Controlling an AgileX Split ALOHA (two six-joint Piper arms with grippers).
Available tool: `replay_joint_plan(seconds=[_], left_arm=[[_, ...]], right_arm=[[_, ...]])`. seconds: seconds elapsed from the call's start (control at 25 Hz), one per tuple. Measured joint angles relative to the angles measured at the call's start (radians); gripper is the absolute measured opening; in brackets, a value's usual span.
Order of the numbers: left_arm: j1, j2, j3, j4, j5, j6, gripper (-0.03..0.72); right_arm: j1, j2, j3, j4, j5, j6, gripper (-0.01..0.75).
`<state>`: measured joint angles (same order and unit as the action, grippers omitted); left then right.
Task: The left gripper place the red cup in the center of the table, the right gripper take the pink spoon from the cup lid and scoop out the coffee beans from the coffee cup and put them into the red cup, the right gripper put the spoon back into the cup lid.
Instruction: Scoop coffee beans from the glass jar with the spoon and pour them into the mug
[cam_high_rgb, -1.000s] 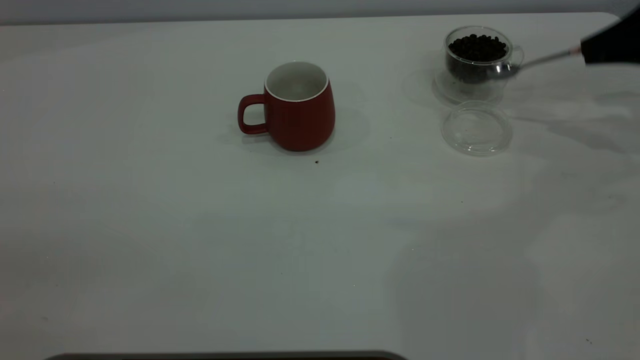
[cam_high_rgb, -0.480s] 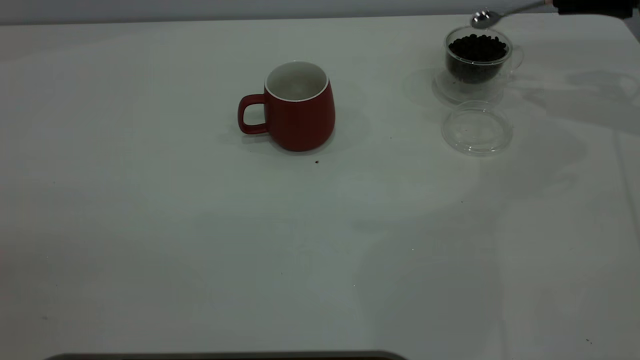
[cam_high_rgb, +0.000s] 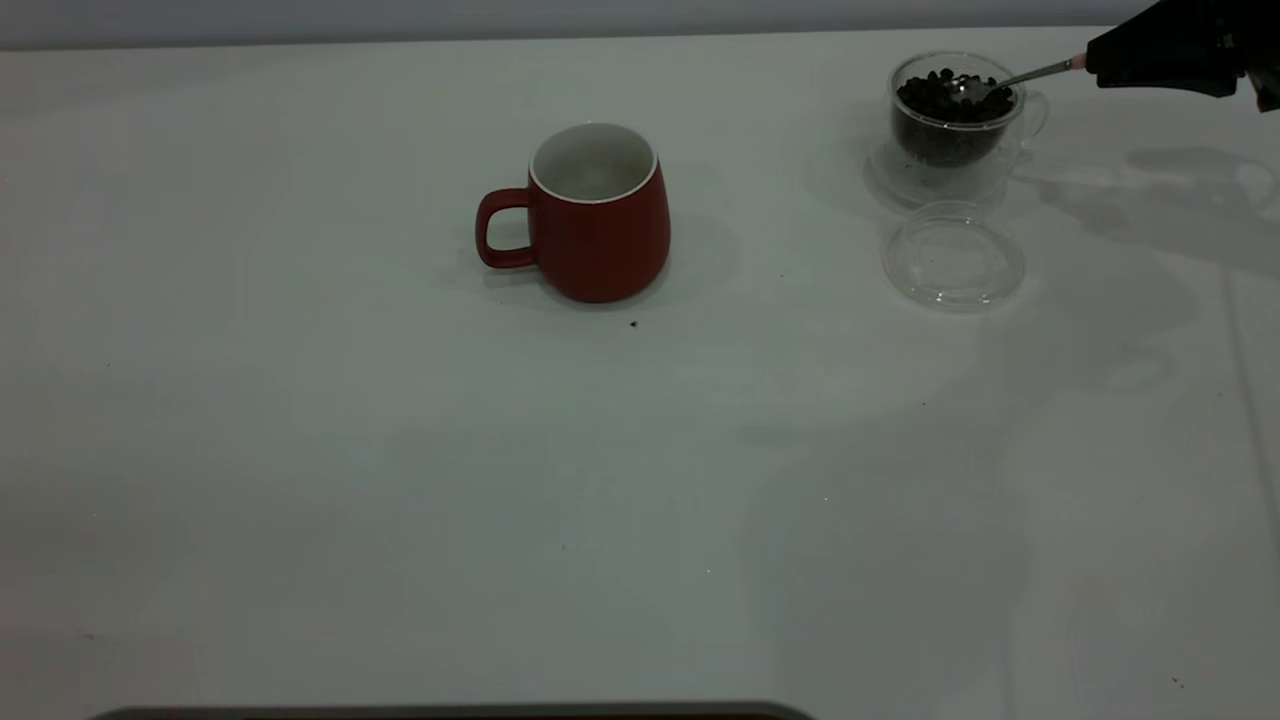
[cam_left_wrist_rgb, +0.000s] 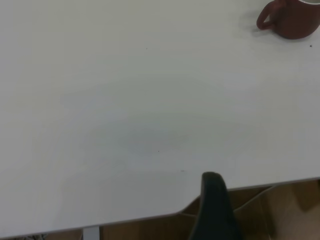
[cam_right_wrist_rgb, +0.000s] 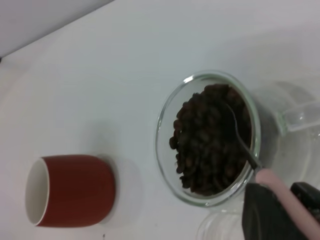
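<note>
The red cup (cam_high_rgb: 598, 215) stands upright near the table's middle, handle to the left; it also shows in the right wrist view (cam_right_wrist_rgb: 72, 190) and the left wrist view (cam_left_wrist_rgb: 292, 17). My right gripper (cam_high_rgb: 1105, 58) at the far right is shut on the pink spoon (cam_right_wrist_rgb: 280, 192). The spoon's silver bowl (cam_high_rgb: 968, 88) is dipped into the coffee beans (cam_high_rgb: 950, 95) in the clear coffee cup (cam_high_rgb: 955, 115). The cup lid (cam_high_rgb: 953, 258) lies empty just in front of the coffee cup. My left gripper (cam_left_wrist_rgb: 212, 210) is parked past the table's edge, far from the red cup.
The white table (cam_high_rgb: 400, 480) has a few tiny dark specks, one (cam_high_rgb: 633, 323) just in front of the red cup. A dark strip (cam_high_rgb: 450, 712) runs along the near edge.
The right gripper lifted the spoon from beside the coffee cup to above it, then lowered its bowl into the beans. The cups and lid have not moved.
</note>
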<state>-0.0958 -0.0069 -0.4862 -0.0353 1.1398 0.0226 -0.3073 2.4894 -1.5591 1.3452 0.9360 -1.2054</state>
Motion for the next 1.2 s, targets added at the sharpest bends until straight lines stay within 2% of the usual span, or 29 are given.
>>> replay_joint_plan(seconds=[0.52,0.76,1.0,1.2], left_arm=[[0.000,0.000,0.000,0.000,0.000,0.000,0.587],[0.000,0.000,0.000,0.000,0.000,0.001,0.587],[0.000,0.000,0.000,0.000,0.000,0.002,0.587],[0.000,0.000,0.000,0.000,0.000,0.002,0.587]], right_arm=[[0.000,0.001,0.000,-0.054,0.045,0.199,0.095],[-0.006,0.001,0.000,-0.017,0.068,0.220,0.095],[-0.049,0.001,0.000,0.011,0.127,0.224,0.095],[-0.055,0.003,0.000,0.015,0.173,0.224,0.095]])
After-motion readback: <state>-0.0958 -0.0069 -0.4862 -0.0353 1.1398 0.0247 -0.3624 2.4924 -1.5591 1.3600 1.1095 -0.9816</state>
